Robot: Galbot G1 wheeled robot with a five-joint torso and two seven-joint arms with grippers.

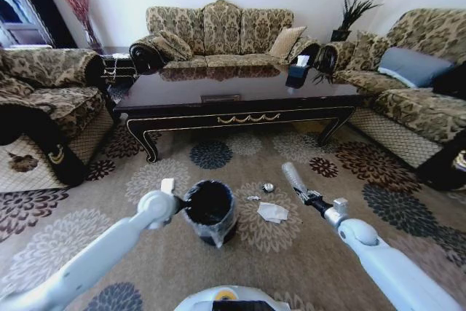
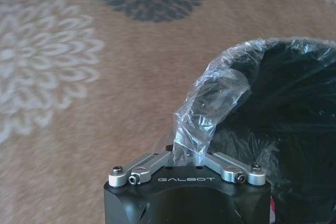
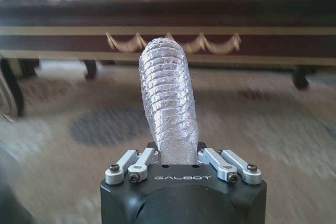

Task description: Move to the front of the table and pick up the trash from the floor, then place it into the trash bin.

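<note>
Plainly lettered GALBOT, the right gripper [image 3: 177, 157] clamps a clear bottle [image 3: 169, 103] while the left gripper [image 2: 186, 157] pinches the trash bin [image 2: 294, 129] liner [image 2: 207, 108], tissue [image 1: 273, 212] on the floor [image 1: 306, 253].

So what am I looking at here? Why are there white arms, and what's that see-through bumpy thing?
These are a robot's own pictures of a living room. The big picture comes from a camera on its head, looking down at the carpet floor in front of the dark table. The white arms are the robot's. The other two pictures come from small cameras on its wrists.

The left gripper is pinching the plastic liner of the black trash bin. The right gripper is shut on the bumpy thing, which is a clear plastic bottle.

On the carpet beside the bin lie a crumpled white tissue, a shiny silver ball and a tiny pale scrap. A tissue box sits on the table.
</note>
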